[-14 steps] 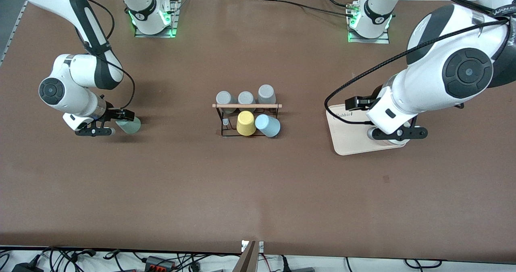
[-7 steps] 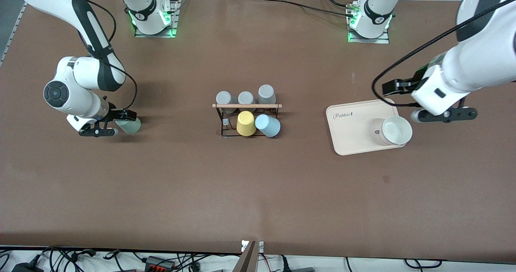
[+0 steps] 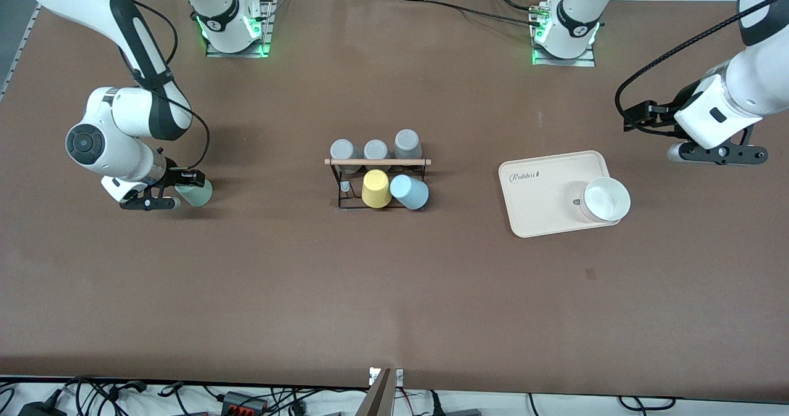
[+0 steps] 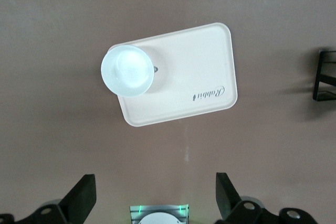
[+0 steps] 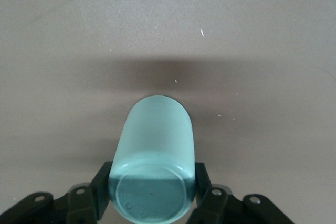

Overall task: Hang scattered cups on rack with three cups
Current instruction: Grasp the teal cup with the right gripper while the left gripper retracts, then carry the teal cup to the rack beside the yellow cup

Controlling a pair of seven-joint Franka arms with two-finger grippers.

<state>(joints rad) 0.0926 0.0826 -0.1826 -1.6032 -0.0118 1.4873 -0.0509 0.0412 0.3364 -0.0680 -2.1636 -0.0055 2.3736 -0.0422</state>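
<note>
A pale sage-green cup (image 3: 196, 193) stands upside down on the table toward the right arm's end. My right gripper (image 3: 185, 189) is shut on it, and in the right wrist view its fingers (image 5: 100, 182) press both sides of the cup (image 5: 155, 135) near its base. The light blue cup (image 3: 410, 191) leans at the black wire rack (image 3: 377, 162) with the wooden rod, on the side nearer the front camera, beside a yellow cup (image 3: 376, 188). My left gripper (image 3: 716, 154) hangs open and holds nothing, over bare table past the tray (image 3: 536, 200) at the left arm's end.
Three grey cups (image 3: 376, 150) stand in a row at the rack, farther from the front camera. A cream tray (image 4: 199, 61) marked "Rabbit" carries a white cup (image 4: 127, 70) at its corner. A corner of the black rack (image 4: 325, 77) shows in the left wrist view.
The left arm has lifted off the tray and swung toward its own end of the table, uncovering the white cup. The right gripper's fingers have closed on the sage-green cup.
</note>
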